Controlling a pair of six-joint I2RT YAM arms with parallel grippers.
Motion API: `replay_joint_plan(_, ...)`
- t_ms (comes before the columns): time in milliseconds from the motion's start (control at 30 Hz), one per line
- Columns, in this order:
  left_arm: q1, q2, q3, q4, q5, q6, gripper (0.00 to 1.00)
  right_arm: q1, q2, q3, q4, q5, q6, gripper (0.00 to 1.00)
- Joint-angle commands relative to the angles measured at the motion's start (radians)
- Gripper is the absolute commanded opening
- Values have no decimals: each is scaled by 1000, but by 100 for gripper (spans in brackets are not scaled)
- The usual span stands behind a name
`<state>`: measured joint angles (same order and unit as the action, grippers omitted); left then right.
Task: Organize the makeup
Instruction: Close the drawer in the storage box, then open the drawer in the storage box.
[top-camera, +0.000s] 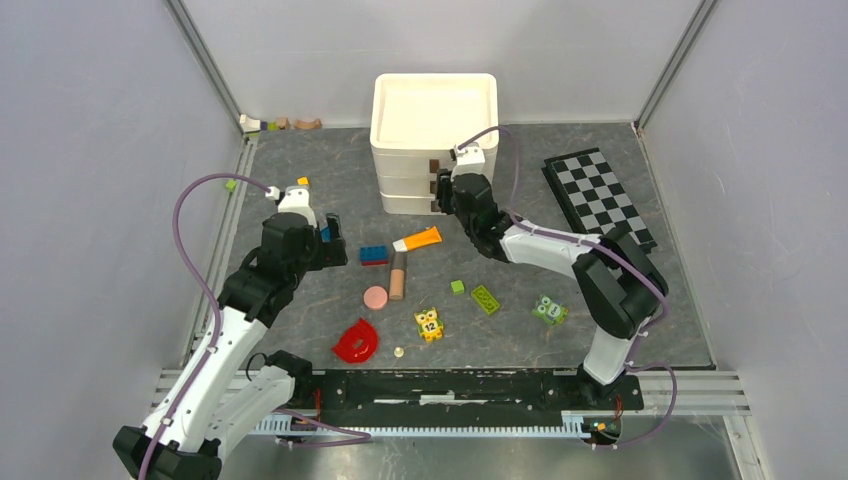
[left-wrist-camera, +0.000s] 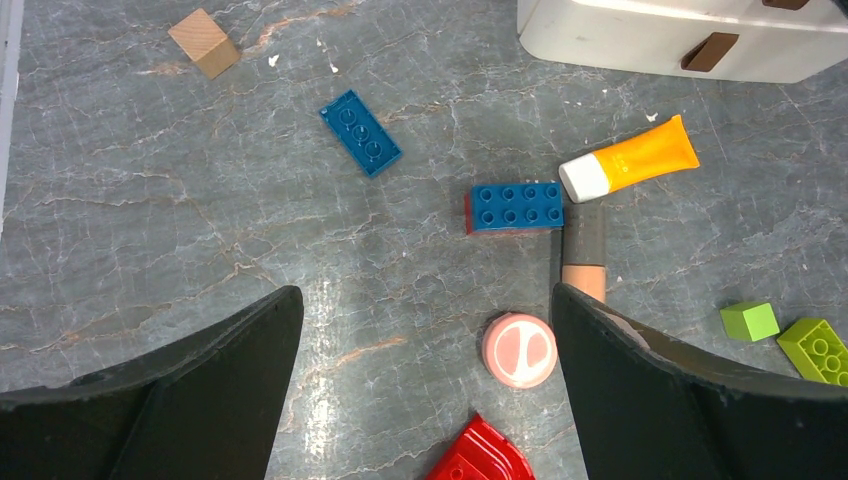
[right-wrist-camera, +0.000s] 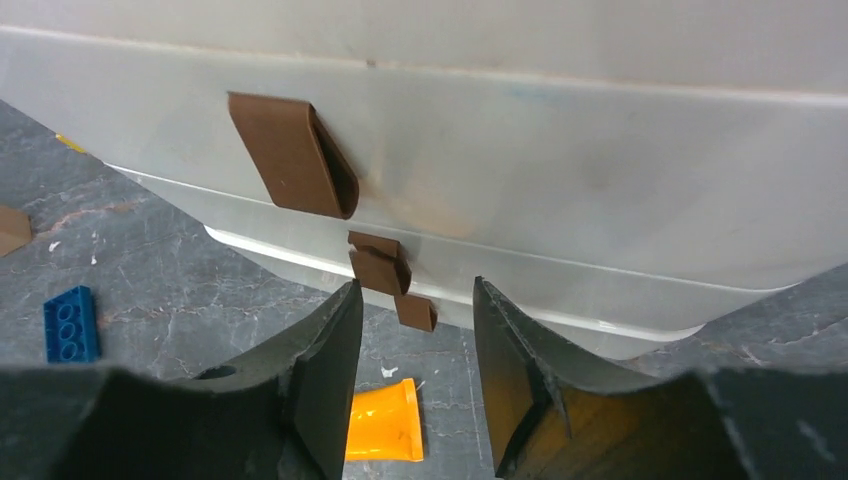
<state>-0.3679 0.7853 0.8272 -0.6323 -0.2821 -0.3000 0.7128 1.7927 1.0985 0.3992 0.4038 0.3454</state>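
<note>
The right tool (right-wrist-camera: 415, 287) is nosed up to the front of the white drawer unit (top-camera: 433, 110), its jaws partway apart with a small brown handle (right-wrist-camera: 416, 313) showing in the gap, unpinched, so it holds nothing. The left tool (left-wrist-camera: 425, 330) hangs wide open and empty over the tabletop (left-wrist-camera: 150, 200). The makeup lies loose below it: the orange tube (left-wrist-camera: 630, 160) has its cap just beside the beige stick (left-wrist-camera: 584, 255), and the pink disc (left-wrist-camera: 519, 349) is near the stick's other end.

A robotics lab test cell is suggested by plain pale wall panels (top-camera: 90, 150) held in metal framing (top-camera: 204, 62) well beyond the left claw (top-camera: 335, 245) and the right claw (top-camera: 443, 188), a grey marbled mat (top-camera: 520, 335) spread beneath them, and an aluminium rail (top-camera: 700, 384) behind them bearing the arm bases.
</note>
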Motion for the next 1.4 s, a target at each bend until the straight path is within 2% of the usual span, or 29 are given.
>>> replay_joint_plan(0, 5, 3, -2, 40, 3, 32, 100, -5, -89, 1, 33, 1, 17, 54)
replay_joint_plan(233, 5, -5, -2, 40, -3, 32, 100, -25, -83, 72, 16, -50, 69, 61)
replay_joint_plan(533, 5, -8, -2, 39, -6, 33, 100, -65, -39, 111, 38, -159, 177, 62)
replay_joint_plan(767, 5, -8, -2, 39, -6, 33, 100, -70, -21, 132, 47, -191, 192, 57)
replay_joint_plan(1033, 4, -7, -2, 39, -2, 33, 100, -72, -52, 8, 91, -182, 184, 58)
replay_joint_plan(1367, 5, 2, -2, 39, 0, 33, 100, -72, -11, -133, 239, -161, 183, 59)
